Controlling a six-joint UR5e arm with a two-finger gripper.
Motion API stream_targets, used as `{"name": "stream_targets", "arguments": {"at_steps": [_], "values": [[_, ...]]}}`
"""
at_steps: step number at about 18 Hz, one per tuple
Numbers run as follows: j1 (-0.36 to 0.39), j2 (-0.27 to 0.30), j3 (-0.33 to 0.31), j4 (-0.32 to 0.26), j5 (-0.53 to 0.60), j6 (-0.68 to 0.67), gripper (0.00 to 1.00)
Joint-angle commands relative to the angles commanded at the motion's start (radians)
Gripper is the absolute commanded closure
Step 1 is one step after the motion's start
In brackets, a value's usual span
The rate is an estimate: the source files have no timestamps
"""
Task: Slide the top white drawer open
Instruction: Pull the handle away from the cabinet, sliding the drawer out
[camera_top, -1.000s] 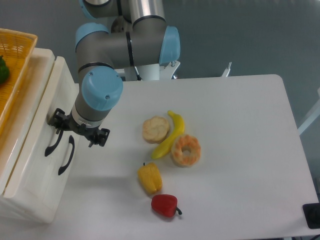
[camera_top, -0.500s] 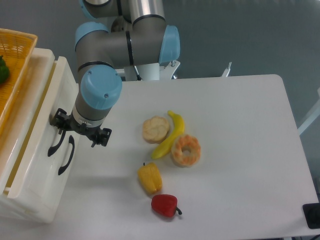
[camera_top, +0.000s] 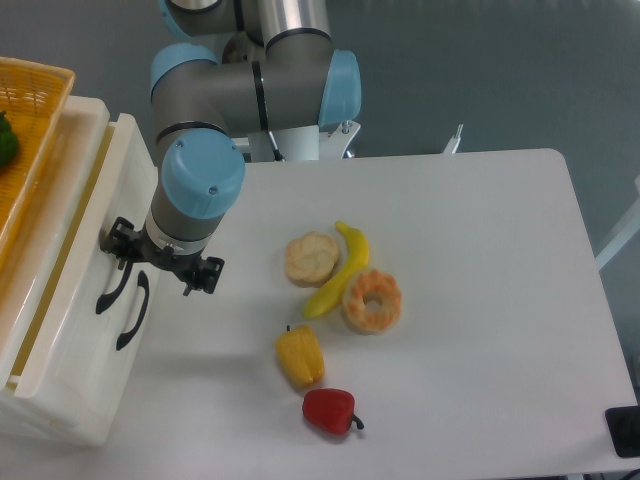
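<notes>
Standing by the table, looking down on it from above:

Arm: the grey and blue robot arm (camera_top: 240, 90) reaches from the far edge of the table (camera_top: 470, 300) down toward the white drawer unit on the left.

Gripper: the black gripper (camera_top: 160, 262) sits right at the front of the drawers, at the top ends of the two black handles. Its body hides the fingertips, so I cannot tell whether it is clamped on a handle or only beside it.

Top drawer: the top white drawer (camera_top: 75, 240) is at the left edge of the table, pulled a little way out — a narrow gap with a cream-yellow inner wall shows along its back. Its black arched handle (camera_top: 110, 288) runs from the gripper down the front.

Lower drawer: a second white drawer (camera_top: 100, 370) sits in front of it with a like black handle (camera_top: 133, 312), just beside the first.

Basket: an orange wicker basket (camera_top: 35, 150) rests on top of the unit, with something green (camera_top: 6, 140) in it at the picture's edge.

Food on the table: a bread roll (camera_top: 311, 258), a banana (camera_top: 340, 268) and a donut (camera_top: 372, 300) lie touching in a cluster — a yellow pepper (camera_top: 300, 356) and a red pepper (camera_top: 330, 411) lie nearer the front, well apart from the drawers.
</notes>
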Motion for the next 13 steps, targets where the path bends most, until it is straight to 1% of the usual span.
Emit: {"name": "stream_targets", "arguments": {"at_steps": [3,6,13], "values": [[0.008,-0.002,0.0,0.0,0.0,0.0,0.0],[0.009,0.002,0.0,-0.005,0.043,0.011,0.0],[0.028,0.002,0.008,-0.005,0.044,0.012,0.0]]}}
